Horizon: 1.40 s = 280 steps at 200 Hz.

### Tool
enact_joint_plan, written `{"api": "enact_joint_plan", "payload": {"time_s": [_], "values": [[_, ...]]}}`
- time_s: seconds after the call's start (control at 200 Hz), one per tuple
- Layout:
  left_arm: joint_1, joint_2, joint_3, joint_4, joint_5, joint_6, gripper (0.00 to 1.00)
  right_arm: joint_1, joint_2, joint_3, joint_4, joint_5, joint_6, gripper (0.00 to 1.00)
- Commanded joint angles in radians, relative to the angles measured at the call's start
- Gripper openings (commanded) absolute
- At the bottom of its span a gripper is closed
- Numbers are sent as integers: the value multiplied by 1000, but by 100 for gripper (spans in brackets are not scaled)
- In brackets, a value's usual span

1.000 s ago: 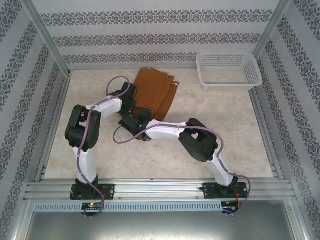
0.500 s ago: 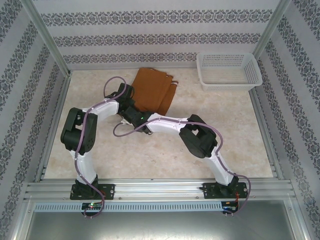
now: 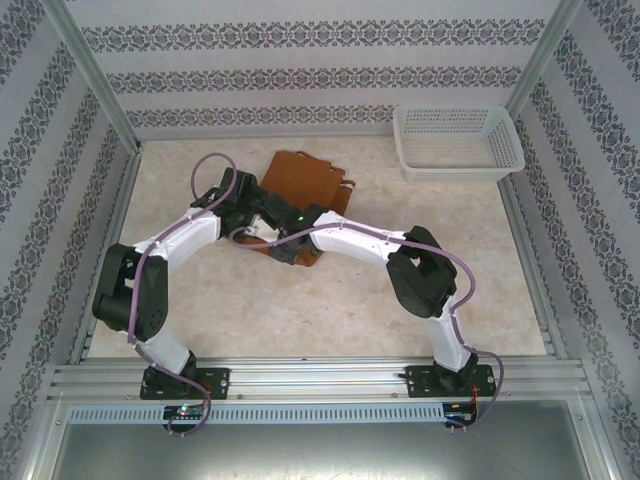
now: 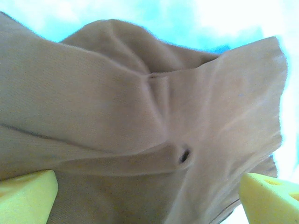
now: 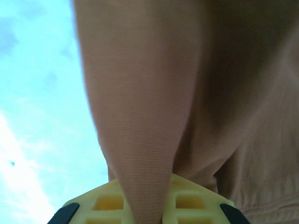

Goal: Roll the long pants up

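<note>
Rust-brown long pants (image 3: 305, 185) folded, rumpled (near edge lifted), far table centre.

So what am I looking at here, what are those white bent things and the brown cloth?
Those are two robot arms, the left arm and the right arm, bolted at the table's near edge. The wide picture comes from a camera overhead; the two close-ups come from cameras on each wrist. On the table lie the long pants, rust-brown, and a white basket in the far right corner. The left jaws stand wide open before the cloth; the right jaws are pinched shut on a fold of it.
</note>
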Motion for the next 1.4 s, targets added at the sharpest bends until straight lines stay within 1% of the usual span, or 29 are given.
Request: {"api": "enact_joint_plan", "payload": {"time_s": [0.0,0.11,0.235,0.345,0.455,0.714,1.034,1.194,1.394], "values": [[-14,-79,-53,-163,33,-8,100,-135,31,-7,-57,95,123,0],[-13,-138,-20,-212,13,17,100,-148,52,-19,-52,85,126,0],[-11,-179,56,-277,9,54,100,-162,67,-25,-48,43,153,0],[-18,-189,55,-265,32,41,100,-167,61,-20,-51,-15,189,0],[-34,-189,7,-205,28,8,100,-166,53,10,-83,-69,216,0],[-83,-77,-31,-106,21,-35,100,-171,-1,71,-163,-194,268,0],[-127,84,41,-49,5,-45,100,-183,-52,103,-227,-329,320,0],[-135,126,48,-6,-10,-75,100,-181,-73,86,-236,-356,331,0],[-136,170,86,2,-50,-90,99,-182,-92,84,-254,-405,343,0]]}}
